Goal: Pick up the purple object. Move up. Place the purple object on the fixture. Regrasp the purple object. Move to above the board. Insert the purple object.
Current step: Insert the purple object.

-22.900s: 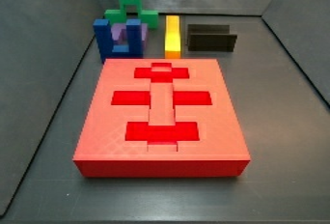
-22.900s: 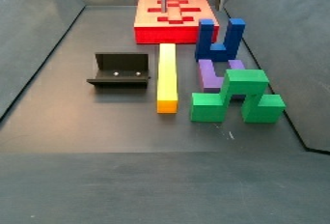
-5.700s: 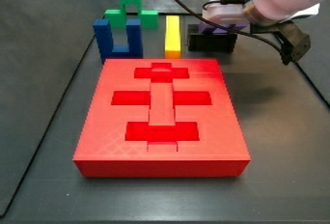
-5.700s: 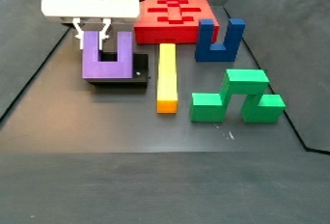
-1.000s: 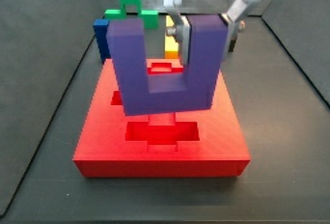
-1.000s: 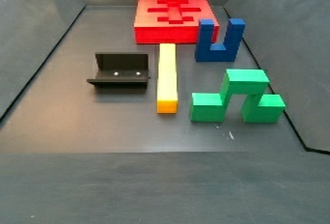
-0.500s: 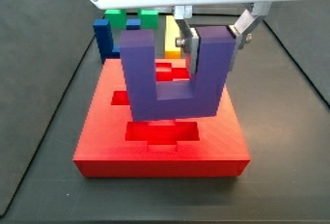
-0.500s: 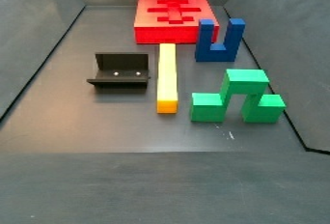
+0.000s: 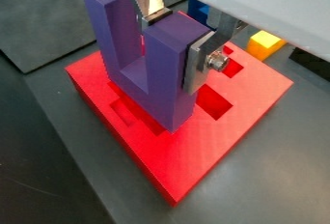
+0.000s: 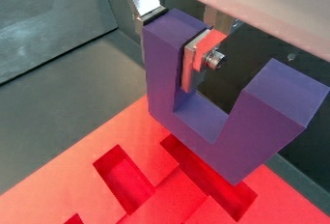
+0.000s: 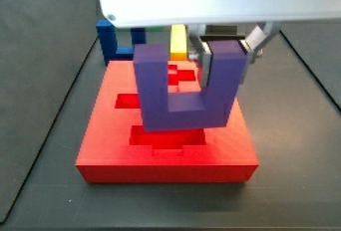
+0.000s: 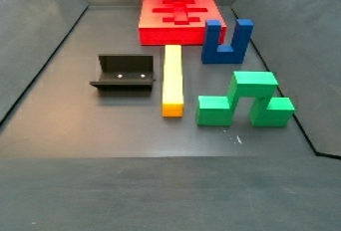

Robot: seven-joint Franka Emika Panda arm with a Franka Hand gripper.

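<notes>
Hanging over the board (image 11: 167, 125), the purple object (image 11: 190, 88) stands upright with its prongs pointing up and its base low above the board's red cut-outs. The pincer (image 9: 175, 35) is clamped on one prong, its silver fingers (image 10: 204, 49) pressed on either side. Beyond the board lie the yellow bar (image 12: 172, 79) and the fixture (image 12: 122, 74).

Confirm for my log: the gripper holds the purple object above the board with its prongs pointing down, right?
Not quite: the purple object, held by the gripper above the board, has its prongs pointing up and its base down, as a side view shows.
</notes>
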